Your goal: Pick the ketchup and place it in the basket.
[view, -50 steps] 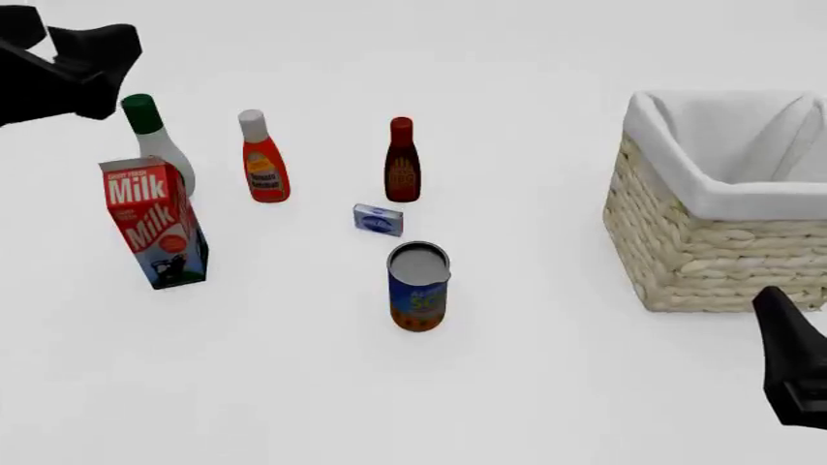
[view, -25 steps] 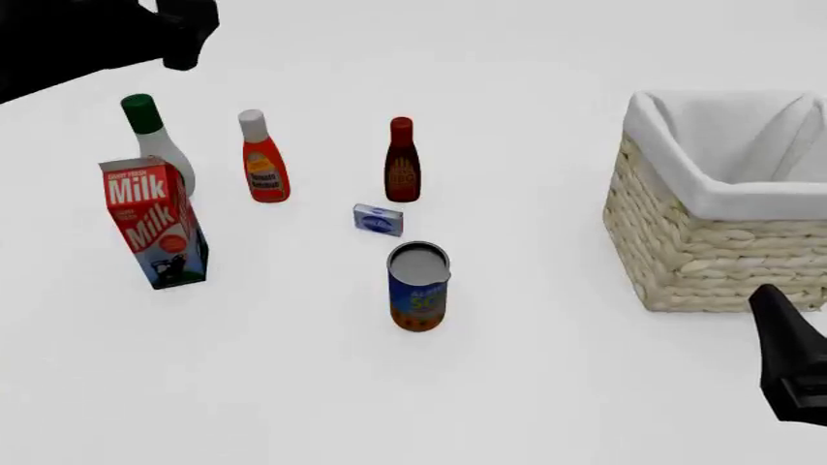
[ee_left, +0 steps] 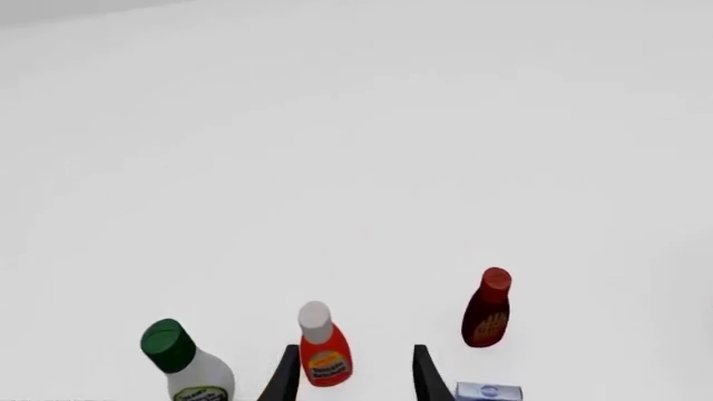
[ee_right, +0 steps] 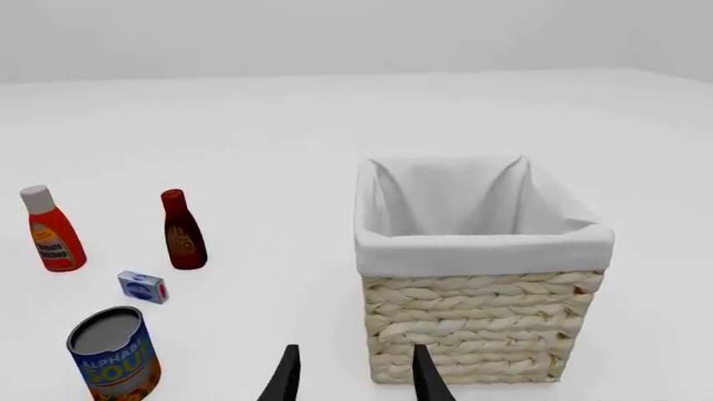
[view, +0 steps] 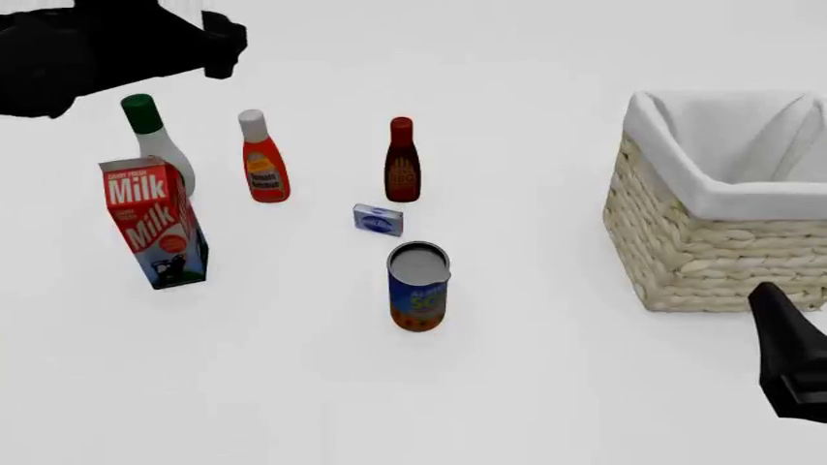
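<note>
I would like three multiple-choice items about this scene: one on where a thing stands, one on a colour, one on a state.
1. What stands between the ketchup and the basket in the front view?
A. the dark brown-red bottle
B. the milk carton
C. the green-capped bottle

2. What colour is the ketchup's cap?
A. green
B. light grey
C. red

3. How is the left gripper?
A. shut on the ketchup
B. shut, empty
C. open, ketchup between its fingertips in view

Answers: 1 A, it stands right of the ketchup. 2 B, both views show it pale. 3 C, the left wrist view shows the fingers apart.
</note>
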